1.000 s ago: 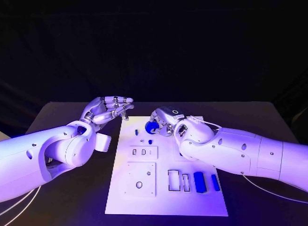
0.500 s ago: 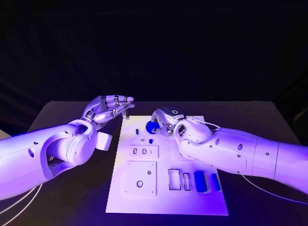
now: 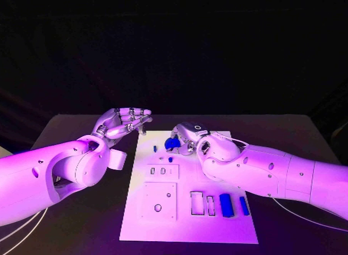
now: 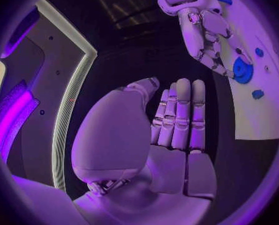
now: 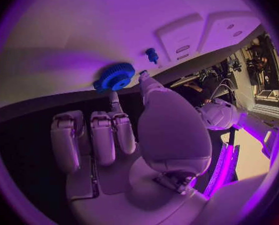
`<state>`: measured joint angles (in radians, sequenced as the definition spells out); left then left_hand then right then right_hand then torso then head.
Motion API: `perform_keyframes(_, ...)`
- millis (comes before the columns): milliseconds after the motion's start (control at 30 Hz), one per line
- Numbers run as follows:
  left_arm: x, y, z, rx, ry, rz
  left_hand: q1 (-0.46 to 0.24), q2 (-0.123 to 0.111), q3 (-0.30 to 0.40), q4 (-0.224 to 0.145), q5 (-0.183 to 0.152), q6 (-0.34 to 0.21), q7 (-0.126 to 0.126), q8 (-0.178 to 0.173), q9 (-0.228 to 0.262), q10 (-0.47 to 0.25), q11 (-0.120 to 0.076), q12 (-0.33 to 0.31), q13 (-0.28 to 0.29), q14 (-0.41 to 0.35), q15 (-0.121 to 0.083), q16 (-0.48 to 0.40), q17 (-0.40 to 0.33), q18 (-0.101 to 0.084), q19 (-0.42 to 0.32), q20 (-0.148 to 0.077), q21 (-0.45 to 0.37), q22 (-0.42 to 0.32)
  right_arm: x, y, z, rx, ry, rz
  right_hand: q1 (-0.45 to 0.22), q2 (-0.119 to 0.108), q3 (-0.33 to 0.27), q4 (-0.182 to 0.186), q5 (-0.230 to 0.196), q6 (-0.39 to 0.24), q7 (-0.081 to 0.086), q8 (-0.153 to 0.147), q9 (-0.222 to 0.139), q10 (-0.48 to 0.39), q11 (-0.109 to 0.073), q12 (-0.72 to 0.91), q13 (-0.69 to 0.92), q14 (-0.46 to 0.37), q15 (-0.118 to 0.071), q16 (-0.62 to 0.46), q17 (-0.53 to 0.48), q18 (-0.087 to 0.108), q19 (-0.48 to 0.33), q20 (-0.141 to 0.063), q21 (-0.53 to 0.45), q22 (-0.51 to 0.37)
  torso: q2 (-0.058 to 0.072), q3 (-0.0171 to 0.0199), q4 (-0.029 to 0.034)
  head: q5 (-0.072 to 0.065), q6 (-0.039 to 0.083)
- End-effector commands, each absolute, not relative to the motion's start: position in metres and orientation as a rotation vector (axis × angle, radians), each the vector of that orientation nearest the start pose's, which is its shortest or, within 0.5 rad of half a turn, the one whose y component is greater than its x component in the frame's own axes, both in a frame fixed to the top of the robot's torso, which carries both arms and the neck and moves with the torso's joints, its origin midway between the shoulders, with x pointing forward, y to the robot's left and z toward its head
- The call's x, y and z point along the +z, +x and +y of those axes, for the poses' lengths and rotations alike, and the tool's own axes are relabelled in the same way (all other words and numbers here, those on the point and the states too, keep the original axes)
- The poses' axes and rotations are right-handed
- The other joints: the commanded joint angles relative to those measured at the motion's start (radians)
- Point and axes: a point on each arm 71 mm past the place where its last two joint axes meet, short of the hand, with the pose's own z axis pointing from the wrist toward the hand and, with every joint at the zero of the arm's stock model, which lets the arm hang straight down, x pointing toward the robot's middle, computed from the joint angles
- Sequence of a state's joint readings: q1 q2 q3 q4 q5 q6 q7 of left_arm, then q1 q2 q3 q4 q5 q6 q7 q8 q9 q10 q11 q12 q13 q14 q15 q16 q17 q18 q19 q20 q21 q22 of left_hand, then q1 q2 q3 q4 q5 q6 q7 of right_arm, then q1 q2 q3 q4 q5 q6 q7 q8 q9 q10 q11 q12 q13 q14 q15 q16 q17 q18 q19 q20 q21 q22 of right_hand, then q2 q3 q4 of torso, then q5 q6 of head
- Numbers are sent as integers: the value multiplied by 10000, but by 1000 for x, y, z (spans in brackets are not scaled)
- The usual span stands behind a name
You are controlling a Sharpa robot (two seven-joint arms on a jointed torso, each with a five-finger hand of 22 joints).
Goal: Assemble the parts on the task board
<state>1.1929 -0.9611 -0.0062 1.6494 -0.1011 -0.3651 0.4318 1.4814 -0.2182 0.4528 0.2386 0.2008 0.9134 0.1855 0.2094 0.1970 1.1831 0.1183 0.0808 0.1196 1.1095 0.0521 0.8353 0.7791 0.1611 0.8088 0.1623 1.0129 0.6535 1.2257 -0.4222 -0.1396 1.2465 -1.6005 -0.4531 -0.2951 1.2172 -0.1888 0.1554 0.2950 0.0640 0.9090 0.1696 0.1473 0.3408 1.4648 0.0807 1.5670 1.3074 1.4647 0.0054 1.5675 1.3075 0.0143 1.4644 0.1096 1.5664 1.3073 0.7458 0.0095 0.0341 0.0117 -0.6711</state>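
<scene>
- Head view has the white task board (image 3: 191, 223) lying in the middle of the black counter (image 3: 296, 133), long side running from the near edge toward the far edge.
- The left robot hand (image 3: 124, 123) is held up high near the board's far left corner, palm up, fingers stretched out close together. Nothing in it as far as I can see, and the left wrist view agrees: fingers (image 4: 180, 116) stretched out side by side, empty.
- The right robot hand (image 3: 189, 137) is down at the far end of the board, fingers around a blue gear (image 3: 172, 143). From the head camera it looks like it's got hold of it.
- Right wrist view shows the same gear (image 5: 116, 76) sitting on the white board with a fingertip (image 5: 114, 101) touching its rim and the thumb coming in from the other side. So I'd call it pinched at the edge, but how firm the grip is I honestly can't tell.
- There's a small blue peg (image 5: 152, 55) just beside the gear, standing on the board, apart from the hand. It's also in the head view (image 3: 170, 159), a bit nearer than the gear.
- Two blue bars (image 3: 227, 205) lie side by side close to the board's near right corner, next to a couple of rectangular slots.
- A square plate with holes (image 3: 158, 201) sits on the near left part of the board.
</scene>
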Motion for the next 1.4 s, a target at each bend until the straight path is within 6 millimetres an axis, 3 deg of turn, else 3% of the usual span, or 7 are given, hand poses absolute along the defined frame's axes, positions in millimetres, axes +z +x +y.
perform_keyframes(33,-153,468,230,-15501,-9885,13506,-118,41,32,47,-63,-14,66,43,19,10,41,-14,12,-66,19,56,9,202,-110,-12,73,30,-211,511,-64,5712,-2766,16090,-287,84,-220,9,13,-76,-8,-56,-8,1060,61,38,2634,1061,89,33,2633,-143,1064,87,44,2634,3,3,-3,-11,16)
perform_keyframes(400,-153,469,230,-15482,-9907,13493,-122,39,32,47,-64,-16,65,43,20,9,41,-15,13,-67,19,59,9,202,-113,-11,77,32,-213,512,-70,5506,-2704,16340,-242,575,-61,-25,-19,272,-94,26,50,1060,-7,38,2634,1061,37,33,2633,-143,1064,57,44,2634,-3,5,0,-10,0)
perform_keyframes(933,-153,469,233,-15424,-9924,13470,-122,40,38,41,-65,-18,62,42,22,6,39,-15,14,-70,19,64,8,203,-121,-9,84,38,-204,506,-92,5843,-2017,15332,-81,648,57,-82,-25,352,-130,37,63,1060,-40,38,2634,1061,7,33,2633,-143,1064,30,44,2634,-7,22,-14,25,24)
perform_keyframes(1200,-154,469,234,-15401,-9946,13459,-115,37,49,26,-65,-23,61,41,25,3,36,-16,15,-75,16,71,6,204,-133,-7,96,47,-182,500,-140,6897,-708,14614,292,669,258,-170,-29,403,-150,17,68,1060,-67,38,2634,1061,-31,33,2633,-143,1064,-10,44,2634,-57,21,-104,-11,89)
perform_keyframes(1367,-154,469,235,-15399,-9959,13453,-111,33,52,18,-65,-25,59,40,26,2,35,-16,16,-78,15,74,5,204,-138,-7,101,50,-170,501,-188,8048,328,15238,1054,385,446,-528,-39,283,-91,-117,31,1060,-16,38,2634,1061,-9,33,2633,-143,1064,-3,44,2634,-118,30,-213,6,96)
perform_keyframes(1400,-154,469,235,-15397,-9961,13451,-111,33,52,18,-65,-25,59,40,26,2,35,-16,16,-78,15,74,5,204,-138,-7,101,50,-168,501,-203,8248,578,15386,1262,181,391,-630,-34,258,-77,-153,23,1060,0,38,2634,1061,0,33,2633,-143,1064,8,44,2634,-128,35,-241,-22,118)
